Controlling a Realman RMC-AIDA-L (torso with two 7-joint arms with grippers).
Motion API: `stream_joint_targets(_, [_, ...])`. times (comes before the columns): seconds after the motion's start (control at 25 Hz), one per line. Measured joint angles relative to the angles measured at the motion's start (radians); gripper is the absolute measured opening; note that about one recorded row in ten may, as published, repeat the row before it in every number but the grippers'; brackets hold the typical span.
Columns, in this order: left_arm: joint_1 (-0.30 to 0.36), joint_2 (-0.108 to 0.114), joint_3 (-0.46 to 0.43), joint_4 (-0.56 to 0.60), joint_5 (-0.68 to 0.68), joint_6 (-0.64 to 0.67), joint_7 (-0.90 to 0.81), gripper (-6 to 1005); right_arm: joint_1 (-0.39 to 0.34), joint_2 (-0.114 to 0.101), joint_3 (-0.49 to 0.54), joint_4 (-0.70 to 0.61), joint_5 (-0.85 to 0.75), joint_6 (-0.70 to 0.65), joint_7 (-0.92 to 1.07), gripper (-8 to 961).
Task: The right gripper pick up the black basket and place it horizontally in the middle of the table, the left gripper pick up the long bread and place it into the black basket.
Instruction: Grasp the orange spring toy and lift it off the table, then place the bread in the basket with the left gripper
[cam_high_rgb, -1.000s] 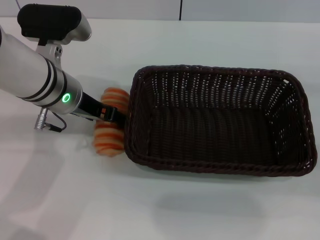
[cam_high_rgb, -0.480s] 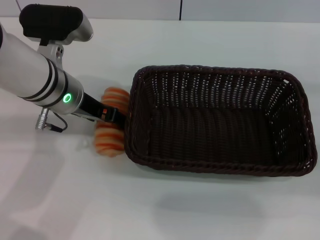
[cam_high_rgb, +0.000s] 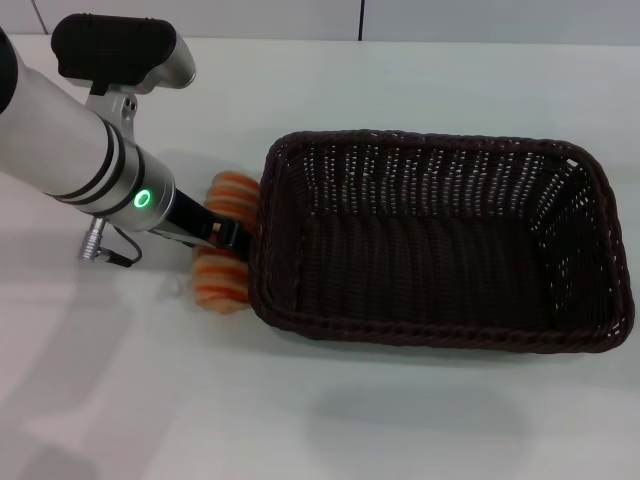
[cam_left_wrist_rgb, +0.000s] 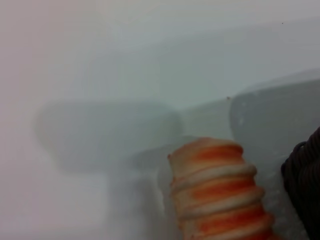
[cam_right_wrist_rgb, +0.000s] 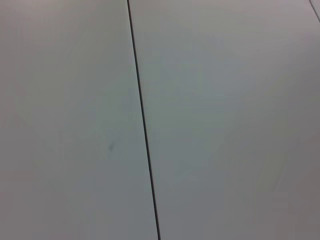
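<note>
The black basket (cam_high_rgb: 420, 333) lies lengthwise across the white table (cam_high_rgb: 330, 420), empty inside. The long bread (cam_high_rgb: 218, 282), tan with orange stripes, rests on the table against the basket's left end. My left gripper (cam_high_rgb: 226, 235) reaches in from the left and sits over the middle of the loaf, hiding that part. In the left wrist view the long bread (cam_left_wrist_rgb: 216, 197) fills the near field with the basket's rim (cam_left_wrist_rgb: 306, 185) beside it. My right gripper is out of view.
The left arm, with its green ring light (cam_high_rgb: 143, 199), crosses the table's left part. A dark seam (cam_right_wrist_rgb: 144, 125) runs across a plain pale surface in the right wrist view.
The left arm has shifted slightly to the right, toward the basket. The bread and the basket have stayed where they were.
</note>
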Motion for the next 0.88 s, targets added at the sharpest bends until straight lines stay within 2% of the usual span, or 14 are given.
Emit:
stream_joint_targets(0.24, [-0.001, 0.001, -0.005, 0.000, 0.000, 0.003, 0.000, 758, 0.001, -0.002, 0.012, 0.000, -0.002, 0.013, 0.013, 707])
stream_joint_targets(0.4, [-0.001, 0.003, -0.012, -0.004, 0.007, 0.010, 0.000, 645, 0.003, -0.004, 0.017, 0.002, -0.002, 0.019, 0.019, 707])
stream_joint_targets(0.48, [0.001, 0.004, -0.022, -0.009, 0.014, 0.012, 0.000, 636, 0.003, -0.004, 0.021, 0.002, -0.002, 0.021, 0.019, 707])
stream_joint_targets(0.6, [0.014, 0.007, -0.094, -0.044, 0.058, 0.024, 0.018, 623, 0.004, -0.004, 0.026, 0.002, -0.006, 0.023, 0.020, 707])
stream_joint_targets(0.72, [0.030, 0.008, -0.232, -0.108, 0.099, 0.036, 0.084, 610, 0.005, -0.004, 0.026, 0.002, -0.005, 0.027, 0.020, 707])
stream_joint_targets(0.88, [0.031, 0.008, -0.325, -0.202, 0.090, 0.032, 0.169, 585, 0.008, -0.004, 0.026, -0.001, 0.000, 0.045, 0.020, 708])
